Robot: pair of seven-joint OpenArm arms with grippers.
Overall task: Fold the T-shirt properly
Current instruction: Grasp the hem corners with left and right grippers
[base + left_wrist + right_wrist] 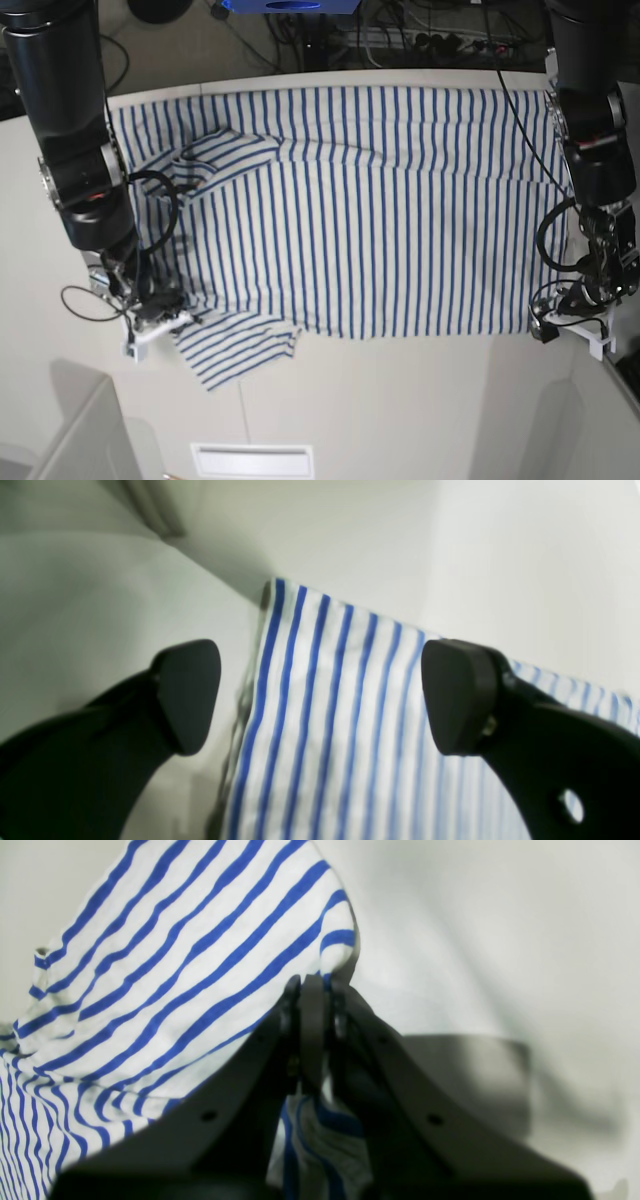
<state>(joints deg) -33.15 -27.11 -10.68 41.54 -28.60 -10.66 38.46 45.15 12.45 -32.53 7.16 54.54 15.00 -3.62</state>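
Note:
The T-shirt (380, 200), white with thin blue stripes, lies spread flat across the white table (400, 400). One sleeve (235, 350) sticks out at its near left edge. My right gripper (312, 990) is shut on a bunched fold of the striped cloth (175, 955) and lifts it slightly; in the base view this gripper (183, 318) is at the shirt's near left edge by the sleeve. My left gripper (325, 700) is open, its fingers (187, 695) straddling the shirt's corner (320, 680) just above it; in the base view it (541, 327) is at the near right corner.
Cables and a power strip (420, 40) lie behind the table's far edge, beside a blue box (290, 5). A white rectangular slot (250, 460) sits at the near table edge. A grey panel (70, 440) stands at the near left corner.

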